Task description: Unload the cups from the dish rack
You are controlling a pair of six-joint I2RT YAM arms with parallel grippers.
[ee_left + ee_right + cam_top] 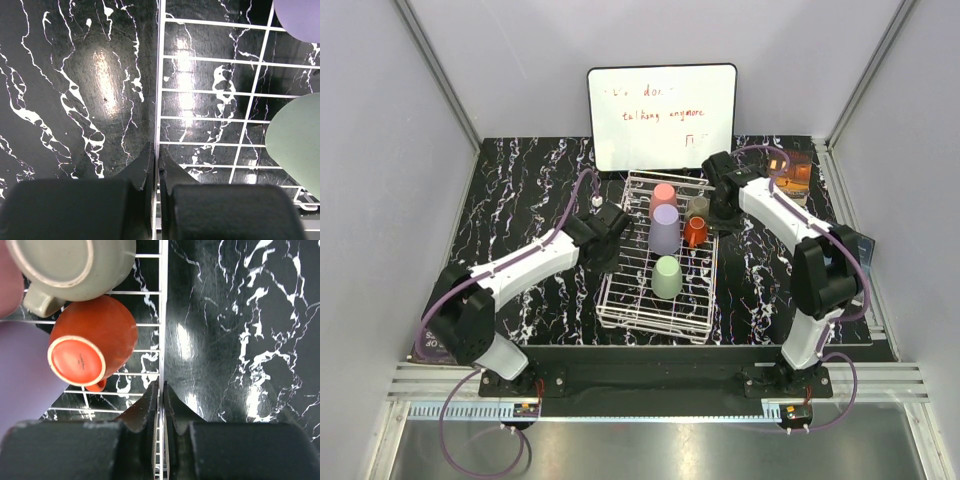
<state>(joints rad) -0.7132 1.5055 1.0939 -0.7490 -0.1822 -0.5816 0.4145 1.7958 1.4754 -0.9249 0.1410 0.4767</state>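
Left end effector (156,150) is pinched shut on the left rail of the dish rack (638,300), with the white wire running right between its fingertips. The rack sits mid tabletop (530,200), between the two arms.

A whiteboard (662,115) is propped up behind the rack. I can make out "talking anymore" in the handwriting, but the line above it is too faint to read.

All five cups are in the rack. The left column has the pale green cup (667,277) nearest, the lavender cup (665,230) behind it, and the pink cup (663,197) farthest. Just to their right are the orange cup (695,232) and the beige-grey cup (699,207). Both of those are base-up and both have handles. There's tiny print on the orange base, unreadable.

Right end effector (161,387) is narrowed around the right rail, beside the orange cup. I can't tell if it's actually clamping the wire.
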